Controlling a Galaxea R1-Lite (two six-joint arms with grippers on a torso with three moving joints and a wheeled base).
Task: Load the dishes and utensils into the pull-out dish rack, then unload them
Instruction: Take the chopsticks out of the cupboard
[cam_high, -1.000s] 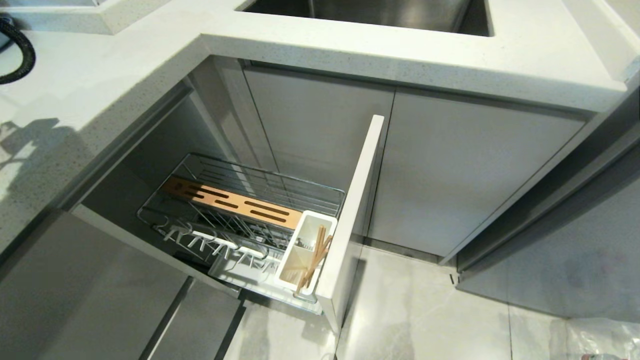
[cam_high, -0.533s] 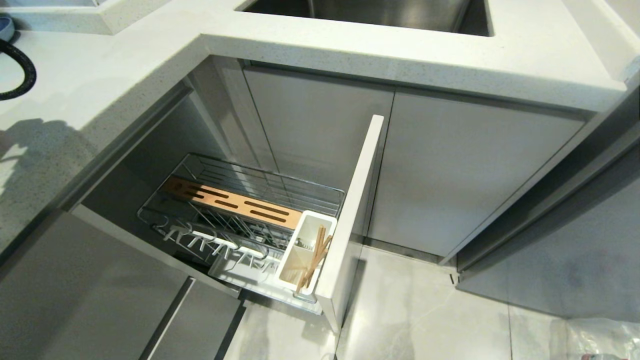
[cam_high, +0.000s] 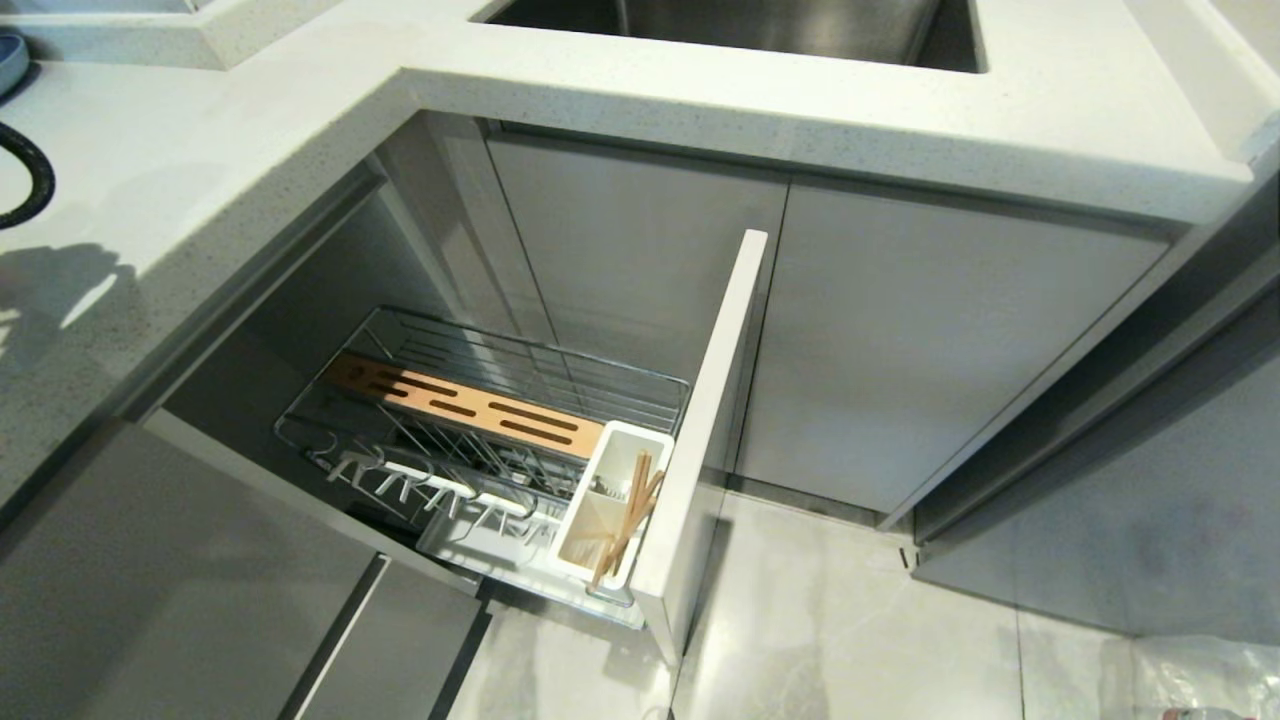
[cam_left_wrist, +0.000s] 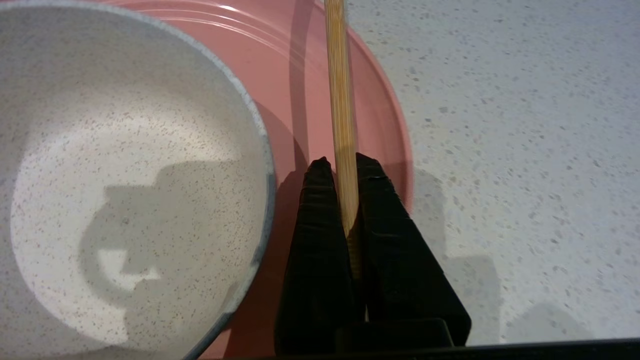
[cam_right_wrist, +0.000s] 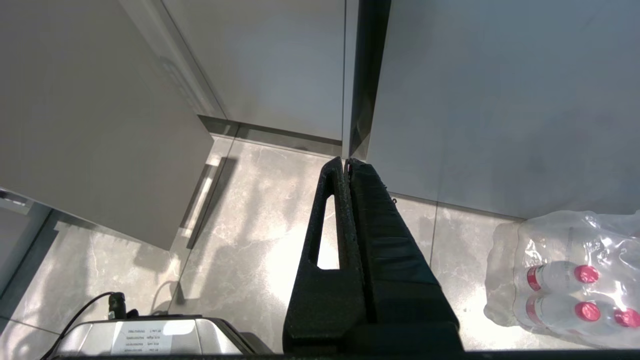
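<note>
Chopsticks (cam_high: 628, 522) stand in the rack's (cam_high: 480, 400) near cup (cam_high: 610, 515). Left gripper (cam_left_wrist: 344, 167) is clamped on one chopstick (cam_left_wrist: 341, 100) above the counter (cam_left_wrist: 500, 125), beside a speckled bowl (cam_left_wrist: 125, 175) not yet loaded. Right gripper (cam_right_wrist: 347, 162) hangs closed, empty.

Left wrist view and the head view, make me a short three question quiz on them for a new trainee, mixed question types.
1. True or false: the left gripper has its fingers shut on a wooden chopstick.
2. Multiple choice: what stands in the white utensil cup of the pull-out dish rack? A) a spoon alone B) chopsticks C) nothing
3. Fill in: the speckled bowl sits on a ____ plate.

Key
1. True
2. B
3. pink
</note>
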